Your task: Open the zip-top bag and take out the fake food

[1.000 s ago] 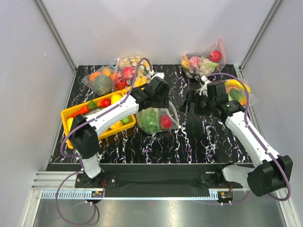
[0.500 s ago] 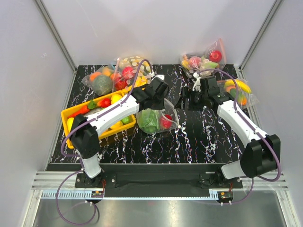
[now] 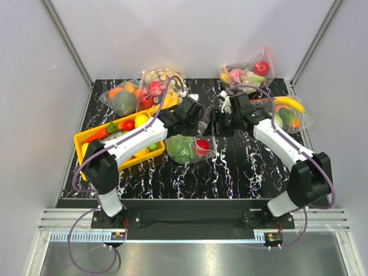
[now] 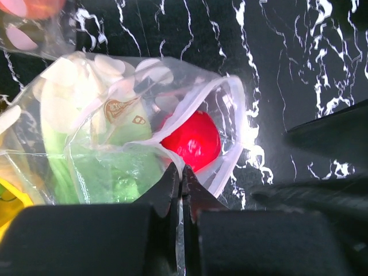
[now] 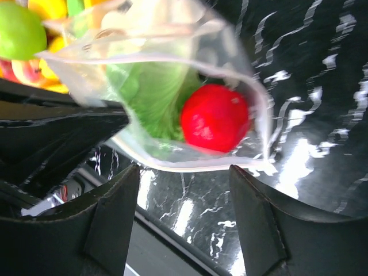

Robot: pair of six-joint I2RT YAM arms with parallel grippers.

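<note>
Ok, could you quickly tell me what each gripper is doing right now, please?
Left gripper: closed, pinching the edge of the zip-top bag.
Right gripper: open, holding nothing, facing the bag.

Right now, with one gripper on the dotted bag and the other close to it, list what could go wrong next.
1. The left gripper pinches only a thin edge of the zip-top bag; the film may slip out when pulled.
2. The right gripper is open just short of the bag, with the red fruit close behind the rim; it might close on the fruit, not the film.
</note>
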